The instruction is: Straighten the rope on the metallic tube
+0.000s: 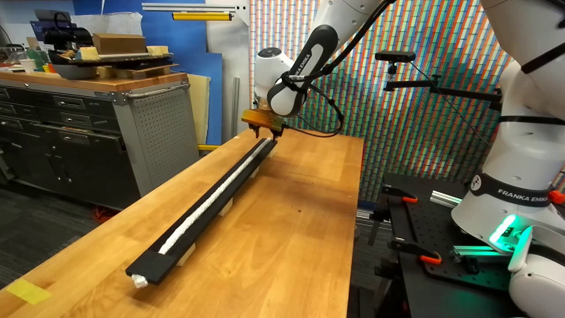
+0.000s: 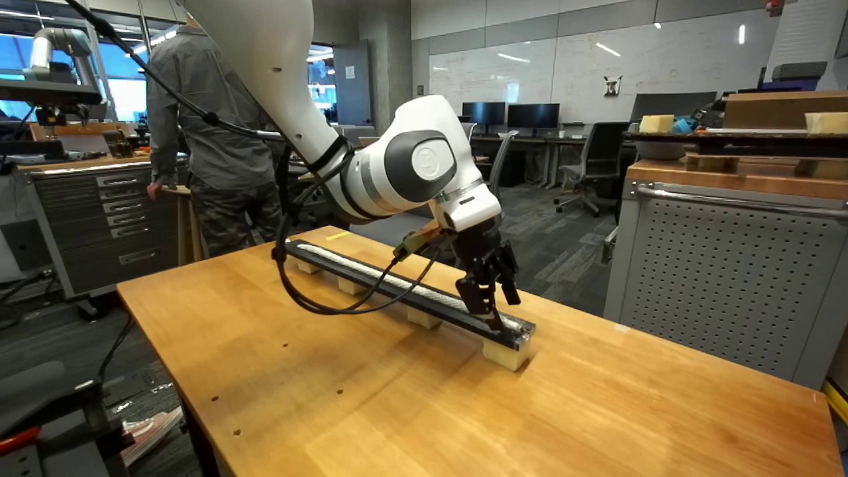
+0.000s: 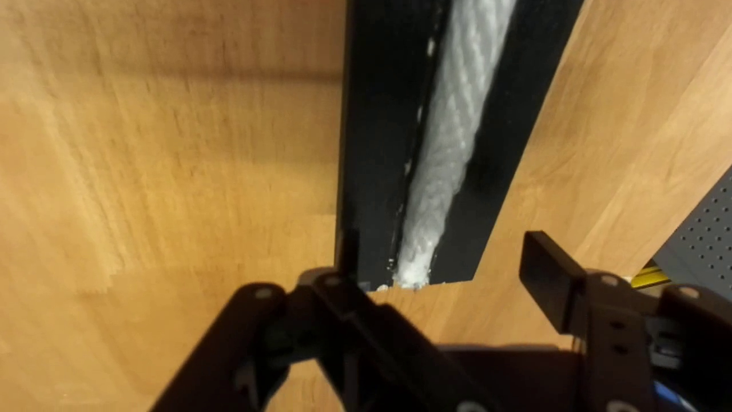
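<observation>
The white rope (image 1: 212, 198) lies almost straight along the middle of the black metallic tube (image 1: 152, 266). In an exterior view its near end pokes out past the tube, beyond a black section that covers it. Rope (image 2: 344, 262) and tube (image 2: 464, 322) also show in the exterior view from across the table. My gripper (image 1: 265, 137) is at the near tube end there; the gripper also shows here (image 2: 505, 311). In the wrist view the gripper (image 3: 447, 266) is open and empty, one finger over the tube's (image 3: 377, 143) edge, the other beyond it. The rope's (image 3: 452, 131) frayed end lies between them.
Several pale wooden blocks (image 2: 507, 354) hold the tube above the wooden table (image 1: 300, 247). Yellow tape (image 1: 28, 291) marks a table corner. A tool cabinet (image 1: 154, 145) stands beside the table. A person (image 2: 212, 126) stands behind. Arm cables (image 2: 318, 305) hang in front of the tube.
</observation>
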Motion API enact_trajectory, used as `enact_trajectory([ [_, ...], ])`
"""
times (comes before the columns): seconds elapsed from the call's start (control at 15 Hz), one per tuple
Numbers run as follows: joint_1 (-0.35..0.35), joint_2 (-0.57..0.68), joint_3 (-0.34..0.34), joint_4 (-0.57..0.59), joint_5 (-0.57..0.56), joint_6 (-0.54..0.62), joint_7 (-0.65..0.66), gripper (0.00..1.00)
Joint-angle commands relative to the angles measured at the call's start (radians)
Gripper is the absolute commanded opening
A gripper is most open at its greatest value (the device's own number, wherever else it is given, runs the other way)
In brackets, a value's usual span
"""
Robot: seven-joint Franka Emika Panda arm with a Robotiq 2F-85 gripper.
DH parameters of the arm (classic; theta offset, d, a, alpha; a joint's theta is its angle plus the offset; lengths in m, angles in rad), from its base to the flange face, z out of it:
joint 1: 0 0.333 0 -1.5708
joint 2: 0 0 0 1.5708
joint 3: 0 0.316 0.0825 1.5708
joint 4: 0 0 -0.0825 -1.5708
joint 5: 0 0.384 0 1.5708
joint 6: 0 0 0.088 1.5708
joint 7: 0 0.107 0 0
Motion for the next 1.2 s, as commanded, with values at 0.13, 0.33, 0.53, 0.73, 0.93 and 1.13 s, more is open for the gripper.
enact_trajectory([
  [0.13,-0.005,-0.052,0.009,-0.003,0.021,-0.013,-0.058,0.82],
  [0.33,0.005,-0.124,0.038,-0.037,0.010,-0.016,-0.125,0.98],
  [0.53,0.021,-0.220,0.084,-0.085,-0.004,-0.025,-0.238,1.00],
  [0.73,0.039,-0.331,0.141,-0.155,-0.012,-0.055,-0.368,1.00],
  [0.93,0.039,-0.445,0.207,-0.233,-0.003,-0.110,-0.503,1.00],
  [1.13,0.019,-0.544,0.275,-0.299,0.026,-0.176,-0.658,1.00],
])
